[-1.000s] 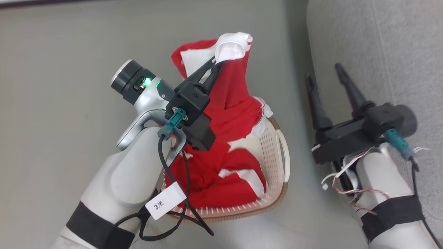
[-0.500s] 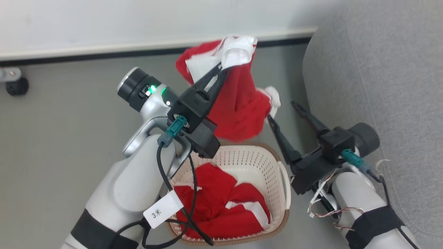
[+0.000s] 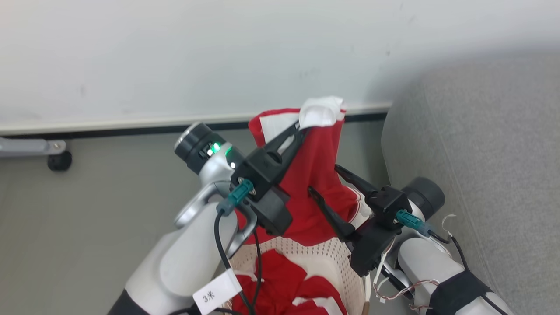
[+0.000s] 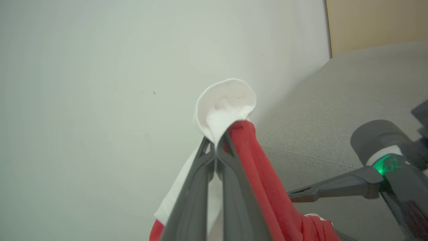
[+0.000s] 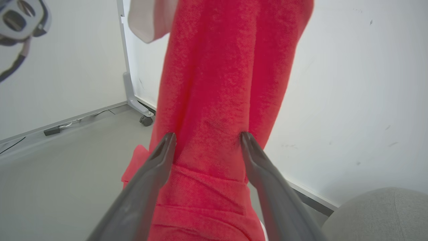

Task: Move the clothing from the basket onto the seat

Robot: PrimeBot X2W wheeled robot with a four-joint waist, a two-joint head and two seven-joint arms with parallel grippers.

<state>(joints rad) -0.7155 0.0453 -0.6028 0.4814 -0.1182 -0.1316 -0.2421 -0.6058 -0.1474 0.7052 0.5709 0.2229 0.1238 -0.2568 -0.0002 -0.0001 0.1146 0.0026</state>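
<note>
Grey woven seat [image 3: 481,153] at right. Cream basket [image 3: 337,258] below, some clothing [image 3: 280,280] inside. One red garment [image 3: 317,153] hangs above basket: soft, light, limp. Left gripper [image 3: 302,127] clamped on white hem [image 3: 321,111]; right gripper [image 3: 323,177] open, straddling mid-fold, likely second hold point.

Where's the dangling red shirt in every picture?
Head view: the red shirt hangs mid-picture from the left gripper, above the basket.
Left wrist view: centre, trailing down to the lower right.
Right wrist view: top centre, showing between the right gripper's open fingers.
Shared landmark: the grey sofa, on the right in all three.
</note>
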